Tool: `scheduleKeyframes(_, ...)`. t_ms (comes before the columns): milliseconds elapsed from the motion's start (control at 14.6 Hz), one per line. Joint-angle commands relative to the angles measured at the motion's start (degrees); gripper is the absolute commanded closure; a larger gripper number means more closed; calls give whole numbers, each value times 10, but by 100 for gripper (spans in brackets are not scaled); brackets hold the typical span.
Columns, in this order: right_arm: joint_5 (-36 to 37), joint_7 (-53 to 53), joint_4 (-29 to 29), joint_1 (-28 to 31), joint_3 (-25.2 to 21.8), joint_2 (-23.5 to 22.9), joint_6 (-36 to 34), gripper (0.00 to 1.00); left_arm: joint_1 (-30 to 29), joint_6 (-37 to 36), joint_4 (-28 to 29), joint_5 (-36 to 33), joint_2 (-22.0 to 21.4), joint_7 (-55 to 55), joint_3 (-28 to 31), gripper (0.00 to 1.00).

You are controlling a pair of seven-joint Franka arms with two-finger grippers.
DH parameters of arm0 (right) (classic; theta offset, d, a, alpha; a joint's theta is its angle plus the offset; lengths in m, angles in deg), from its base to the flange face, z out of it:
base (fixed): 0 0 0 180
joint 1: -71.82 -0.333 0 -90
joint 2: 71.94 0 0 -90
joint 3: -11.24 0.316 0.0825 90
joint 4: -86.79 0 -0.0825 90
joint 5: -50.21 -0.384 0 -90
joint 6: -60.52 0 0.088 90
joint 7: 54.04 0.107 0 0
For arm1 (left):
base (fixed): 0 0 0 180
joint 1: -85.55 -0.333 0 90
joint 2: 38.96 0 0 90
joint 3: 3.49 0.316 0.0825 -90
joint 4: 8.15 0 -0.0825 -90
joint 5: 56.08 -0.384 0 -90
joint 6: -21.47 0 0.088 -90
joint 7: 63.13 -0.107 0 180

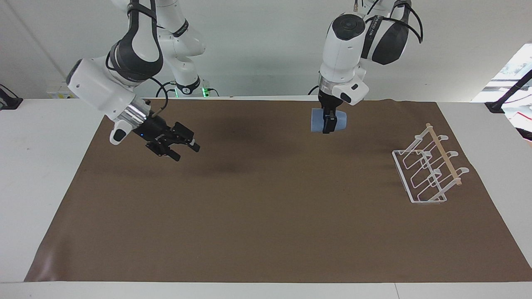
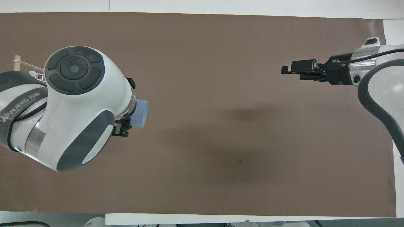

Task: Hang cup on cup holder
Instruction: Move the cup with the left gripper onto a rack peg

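The light-blue cup (image 1: 338, 121) lies on its side in my left gripper (image 1: 328, 124), which points straight down and is shut on it, up in the air over the left arm's half of the mat. In the overhead view the cup (image 2: 141, 112) pokes out from under the left arm's wrist. The white wire cup holder (image 1: 428, 171) with its wooden rod stands on the mat toward the left arm's end; overhead, only its rod tip (image 2: 17, 61) shows beside the arm. My right gripper (image 1: 183, 150) is open and empty over the mat toward the right arm's end (image 2: 292, 70).
A brown mat (image 1: 266, 216) covers most of the white table (image 1: 41, 166). Nothing else stands on it besides the cup holder.
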Motion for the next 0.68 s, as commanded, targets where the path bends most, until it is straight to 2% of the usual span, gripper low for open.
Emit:
scheduleKeyframes(0,180,16,67,13,7,-2,-47,1,-21,-36,22,-134,-13,-110,-1,87)
scheduleKeyframes(137,269,79,138,16,7,-7,-121,1,-31,-39,48,-289,10,-119,-1,92)
scheduleKeyframes(274,314,114,184,17,6,-5,-209,1,-51,-39,65,-386,21,-115,-1,100)
scheduleKeyframes(479,371,117,255,15,-3,9,-330,1,-70,-38,103,-523,35,-78,-1,100)
scheduleKeyframes(616,380,114,270,16,-2,6,-363,1,-77,-49,97,-600,83,-31,-1,100)
